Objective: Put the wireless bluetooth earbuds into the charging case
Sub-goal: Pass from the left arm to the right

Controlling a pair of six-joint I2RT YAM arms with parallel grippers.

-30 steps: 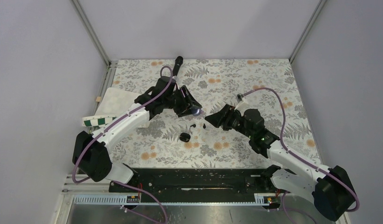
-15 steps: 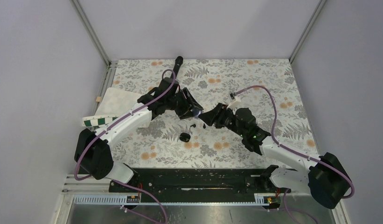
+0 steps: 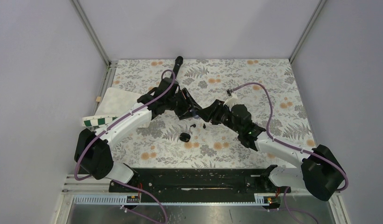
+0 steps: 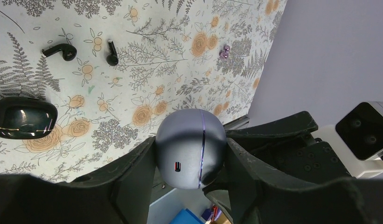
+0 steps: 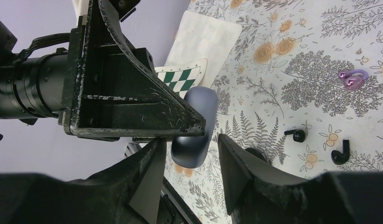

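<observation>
My left gripper point(image 3: 193, 111) is shut on a matte grey pebble-shaped case point(image 4: 191, 147) with a thin seam and holds it above the table. My right gripper point(image 3: 202, 114) is open. Its jaws stand either side of that case's end point(image 5: 194, 128) without touching it. The glossy black charging case point(image 3: 184, 136) lies on the floral table, also in the left wrist view point(image 4: 24, 119). The two black earbuds point(image 3: 193, 125) point(image 3: 204, 125) lie apart just beyond it. They show in the left wrist view point(image 4: 61, 50) point(image 4: 111, 55) and the right wrist view point(image 5: 296, 135) point(image 5: 339, 154).
A small purple earbud pair point(image 5: 350, 78) lies on the table, also in the left wrist view point(image 4: 224, 51). A white pad with a green checkered strip point(image 3: 112, 107) lies at the left edge. A black cylinder point(image 3: 178, 63) lies at the back.
My right gripper has moved left and away from me until its open jaws flank the grey case in my left gripper. My left gripper has barely moved.
</observation>
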